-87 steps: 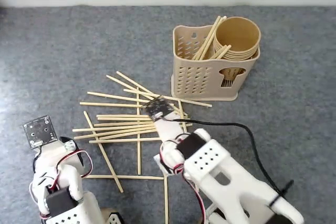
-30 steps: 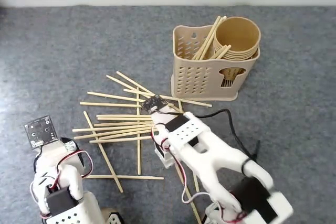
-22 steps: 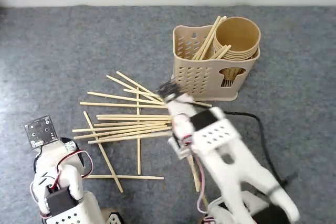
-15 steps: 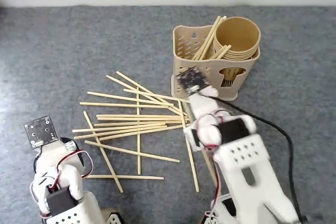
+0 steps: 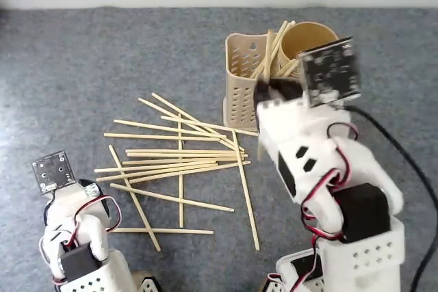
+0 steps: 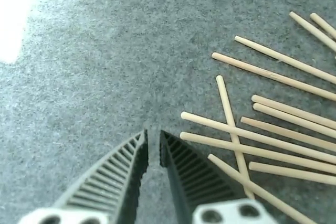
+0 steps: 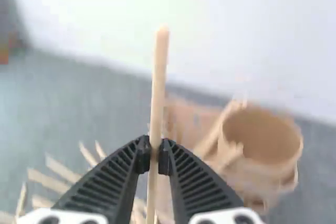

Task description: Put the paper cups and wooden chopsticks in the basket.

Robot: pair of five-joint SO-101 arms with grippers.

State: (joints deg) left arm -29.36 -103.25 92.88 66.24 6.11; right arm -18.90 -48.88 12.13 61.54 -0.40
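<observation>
The beige slotted basket (image 5: 241,66) stands at the back of the grey carpet, with stacked paper cups (image 5: 311,35) and a few chopsticks in it. My right gripper (image 5: 272,91) is raised in front of the basket, shut on one wooden chopstick (image 5: 269,49) held upright. The right wrist view has the gripper (image 7: 152,153) clamping that chopstick (image 7: 157,77), with the basket (image 7: 184,121) and cups (image 7: 260,129) behind. Several loose chopsticks (image 5: 171,155) lie scattered left of the basket. My left gripper (image 6: 153,136) hovers shut and holds nothing, beside chopstick ends (image 6: 252,137).
The left arm (image 5: 75,237) rests at the front left corner. The right arm's body (image 5: 328,169) and its black cable fill the front right. One chopstick (image 5: 245,189) lies apart toward the front. A white wall bounds the carpet at the back.
The right arm rose from the chopstick pile and swung back to the basket with one chopstick in its grip. A few loose chopsticks shifted. The left arm stayed still.
</observation>
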